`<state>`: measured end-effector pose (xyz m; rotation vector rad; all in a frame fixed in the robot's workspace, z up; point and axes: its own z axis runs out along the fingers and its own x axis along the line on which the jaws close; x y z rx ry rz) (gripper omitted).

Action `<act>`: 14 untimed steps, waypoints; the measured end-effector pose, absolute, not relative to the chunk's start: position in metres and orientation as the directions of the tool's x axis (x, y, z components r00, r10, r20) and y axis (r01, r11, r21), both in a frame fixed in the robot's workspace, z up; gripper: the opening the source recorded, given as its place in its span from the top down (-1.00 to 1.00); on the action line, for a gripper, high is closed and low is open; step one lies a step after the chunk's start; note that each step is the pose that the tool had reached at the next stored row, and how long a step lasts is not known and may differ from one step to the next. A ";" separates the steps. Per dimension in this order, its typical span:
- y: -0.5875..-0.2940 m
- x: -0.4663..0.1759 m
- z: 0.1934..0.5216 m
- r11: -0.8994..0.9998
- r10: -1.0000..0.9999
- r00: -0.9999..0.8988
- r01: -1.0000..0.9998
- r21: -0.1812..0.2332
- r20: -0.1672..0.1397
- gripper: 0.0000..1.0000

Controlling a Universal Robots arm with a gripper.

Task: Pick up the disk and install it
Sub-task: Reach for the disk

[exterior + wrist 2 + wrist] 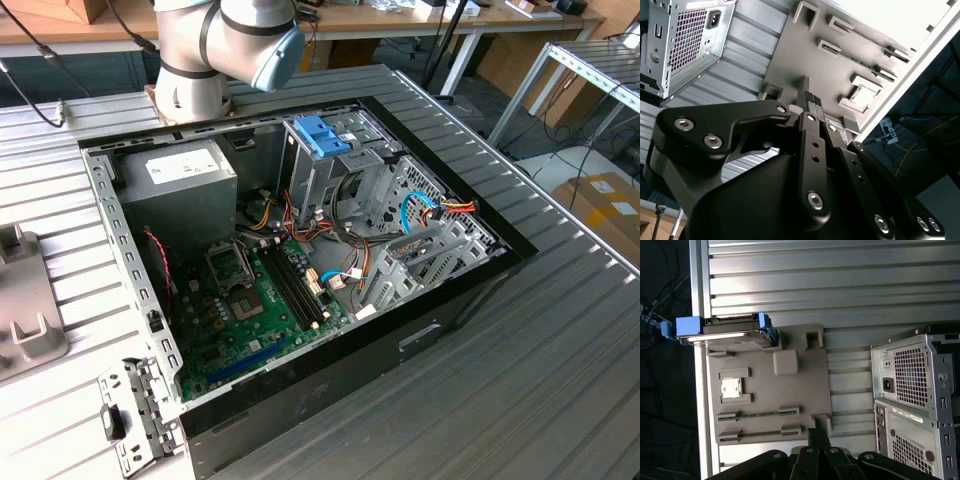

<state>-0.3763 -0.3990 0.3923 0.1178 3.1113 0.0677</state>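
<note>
The disk (pixel 727 337), a silver-grey drive with a blue bracket along its edges, rests in a slot at one corner of the grey fixture plate (pixel 775 390) in the first wrist view. My gripper (pixel 818 432) hovers over the opposite edge of that plate, well apart from the disk. Its black fingers are shut together with nothing between them. In the second wrist view the gripper (pixel 812 101) points at the same fixture plate (pixel 840 65).
The open computer case (pixel 100 200) lies on the slatted metal table, with a power-supply box (pixel 175 180), a blue latch (pixel 322 135) and a drive cage (pixel 420 250) inside. Part of the fixture plate (pixel 25 300) shows at the exterior view's left. The case's back (pixel 915 390) stands near the plate.
</note>
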 end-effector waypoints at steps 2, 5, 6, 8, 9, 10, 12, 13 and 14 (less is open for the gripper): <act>-0.399 -0.378 0.392 0.996 0.076 -0.997 0.075 0.044 -0.026 0.80; -0.399 -0.381 0.392 0.996 0.076 -0.997 0.075 0.044 -0.026 0.80; -0.399 -0.382 0.392 0.996 0.076 -0.997 0.075 0.044 -0.026 0.80; -0.399 -0.383 0.392 0.996 0.076 -0.997 0.075 0.044 -0.026 0.80; -0.399 -0.384 0.392 0.996 0.076 -0.997 0.075 0.044 -0.026 0.80; -0.399 -0.385 0.392 0.996 0.076 -0.997 0.075 0.044 -0.026 0.80; -0.399 -0.387 0.392 0.996 0.076 -0.997 0.075 0.044 -0.026 0.80; -0.399 -0.388 0.392 0.996 0.076 -0.997 0.075 0.044 -0.026 0.80; -0.399 -0.389 0.392 0.996 0.076 -0.997 0.075 0.044 -0.026 0.80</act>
